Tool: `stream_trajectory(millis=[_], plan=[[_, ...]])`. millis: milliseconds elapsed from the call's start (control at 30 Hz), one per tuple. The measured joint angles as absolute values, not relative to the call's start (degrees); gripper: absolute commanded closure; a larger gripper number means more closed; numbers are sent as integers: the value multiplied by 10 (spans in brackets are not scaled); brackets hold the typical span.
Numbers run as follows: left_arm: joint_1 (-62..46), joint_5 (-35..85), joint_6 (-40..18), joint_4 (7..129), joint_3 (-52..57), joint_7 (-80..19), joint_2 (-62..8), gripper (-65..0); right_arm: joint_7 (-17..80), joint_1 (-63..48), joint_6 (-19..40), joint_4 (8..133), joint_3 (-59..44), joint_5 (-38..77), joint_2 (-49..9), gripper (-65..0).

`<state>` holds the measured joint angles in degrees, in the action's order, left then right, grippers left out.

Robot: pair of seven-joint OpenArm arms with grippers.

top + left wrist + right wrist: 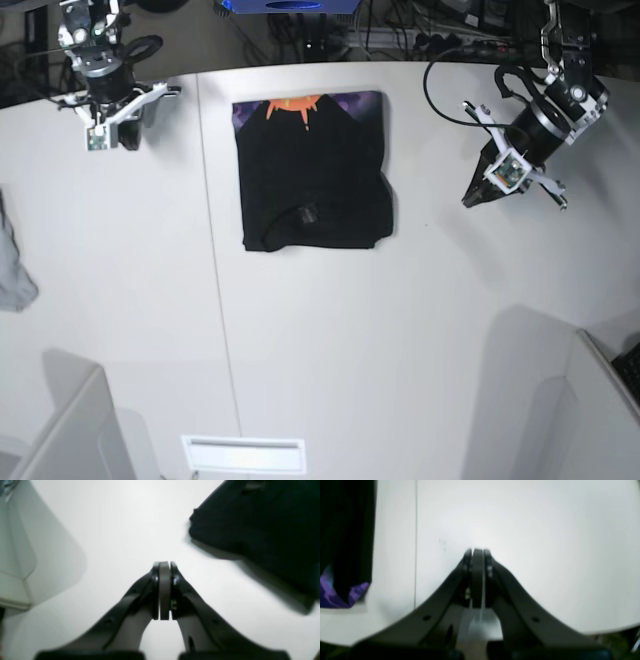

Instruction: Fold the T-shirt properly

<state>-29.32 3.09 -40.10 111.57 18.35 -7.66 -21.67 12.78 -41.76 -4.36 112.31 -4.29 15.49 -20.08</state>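
The T-shirt (pixel 315 175) lies folded into a rough black square on the white table (pixel 350 330), with the orange-and-purple print (pixel 300 105) showing along its far edge and a small label on top. In the left wrist view the T-shirt (pixel 262 525) fills the upper right. The right wrist view shows the T-shirt (pixel 345 542) at the left edge, with a purple corner below. My left gripper (pixel 164 565) is shut on nothing over bare table, right of the shirt (pixel 472 198). My right gripper (pixel 477 551) is shut and empty, far left of the shirt (pixel 122 138).
A seam (pixel 215 300) runs down the table left of the shirt. A grey cloth (pixel 15 270) hangs at the left edge. White panels stand at the near left (pixel 70 430) and near right (pixel 600 400). Cables crowd the back edge.
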Motion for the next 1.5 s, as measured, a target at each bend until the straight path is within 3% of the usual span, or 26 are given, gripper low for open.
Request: stream_trajectory(millis=[200,400,833,1067,1300,1500], plan=[[-429,27,-404,1087,235,24,-157,0,20,-458,-38,1125,-15,-51,-156,0],[-509,28,-394,1033,283,49,-123,0,14,-518,-40,1126,-8,-60,-143,0],[-618,22,-395,984,277,50,-88,0,18,-657,-39,1130,19,-60,-144,0],[-627,23,-395,897,223,48,-83,0,186,-674,-40,1129,70,-61,-148,0],[-556,26,-394,746,185,51,-85,0,307,-600,-39,1070,168,-60,-165,0],[-486,28,-393,620,183,53,-84,0,313,-537,-40,966,210,-60,-163,0]])
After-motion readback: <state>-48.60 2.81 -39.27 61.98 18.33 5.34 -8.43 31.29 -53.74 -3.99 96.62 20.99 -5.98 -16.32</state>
